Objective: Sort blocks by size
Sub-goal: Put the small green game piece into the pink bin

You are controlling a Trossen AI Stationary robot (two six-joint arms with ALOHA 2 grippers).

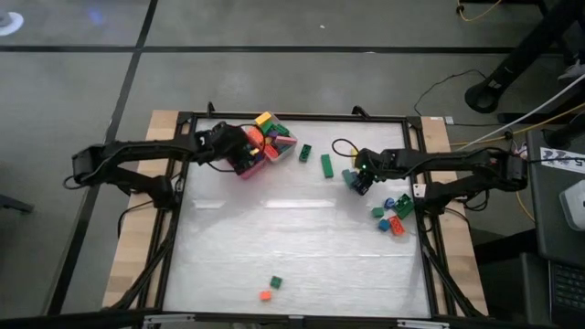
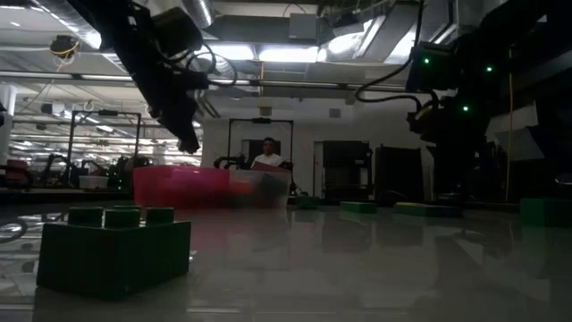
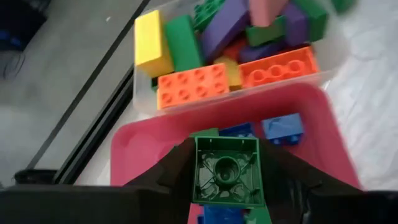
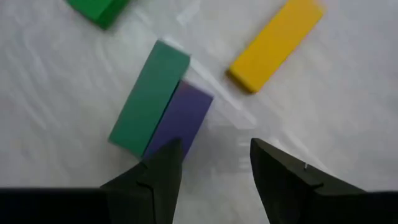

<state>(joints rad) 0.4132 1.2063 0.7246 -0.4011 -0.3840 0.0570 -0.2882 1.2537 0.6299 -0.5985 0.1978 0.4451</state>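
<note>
Two trays [image 1: 245, 171], two arms, dozens of blocks [image 1: 326, 165].

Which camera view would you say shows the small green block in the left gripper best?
The left wrist view: the green block fills the space between the left gripper, hollow underside showing, over the pink tray. The high view hides it behind the arm; the low view shows only a dark silhouette; the right wrist view misses it.
</note>
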